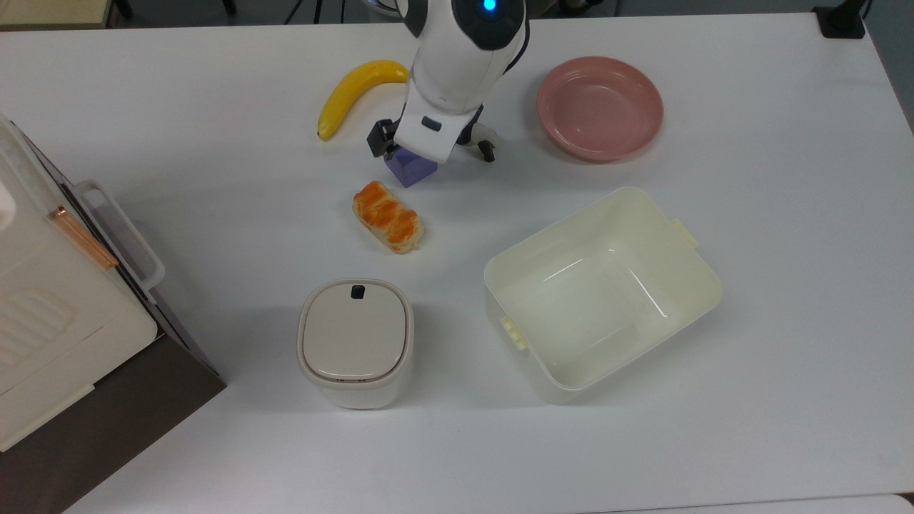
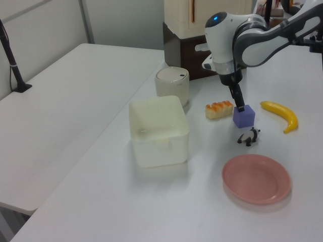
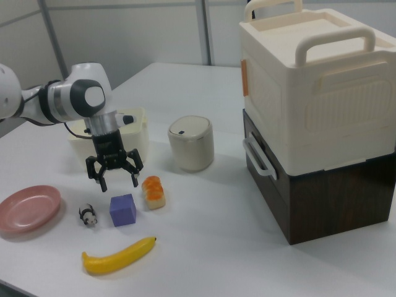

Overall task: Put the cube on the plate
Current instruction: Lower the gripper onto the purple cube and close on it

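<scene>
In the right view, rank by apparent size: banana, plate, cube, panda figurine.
1. banana and plate: similar in span, and the banana sits nearer the camera, so I won't rank them.
2. cube
3. panda figurine

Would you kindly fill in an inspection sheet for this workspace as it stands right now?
Surface: white table, no spills seen.
Job's things: blue-purple cube on the table, ungrasped; pink plate holds nothing.
Clutter: banana, bread roll, small panda figure, cream tub, lidded white bin, all apart from the plate.
Gripper: gripper open, hovering just above the cube, fingers pointing down.
Cables: black cable on the neighbouring table in the left view.
Surroundings: stacked cream box on a dark cabinet at the table's edge; grey wall panels behind.
</scene>
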You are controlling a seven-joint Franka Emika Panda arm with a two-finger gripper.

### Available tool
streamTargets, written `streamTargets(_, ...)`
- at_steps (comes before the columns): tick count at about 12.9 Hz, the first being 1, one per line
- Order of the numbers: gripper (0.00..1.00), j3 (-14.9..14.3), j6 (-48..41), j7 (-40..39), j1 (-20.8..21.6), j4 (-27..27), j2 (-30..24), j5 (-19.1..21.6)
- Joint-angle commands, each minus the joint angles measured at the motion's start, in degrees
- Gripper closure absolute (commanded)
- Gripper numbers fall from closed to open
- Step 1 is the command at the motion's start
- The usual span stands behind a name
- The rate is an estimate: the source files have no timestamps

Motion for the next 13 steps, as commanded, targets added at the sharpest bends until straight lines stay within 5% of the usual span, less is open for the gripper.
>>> streamTargets(1,0.0,-0.12,1.61,-2.36,0.44,-1.58,1.27,-0.98)
streamTargets(4,0.0,0.23,3.09,-2.36,0.88,-2.63,3.21,-1.24)
streamTargets(9,0.83,0.14,3.11,-5.78,0.26,-1.85,3.39,-2.91)
streamTargets(13,0.83,0.58,1.08,-3.08,1.66,2.45,2.42,-1.95)
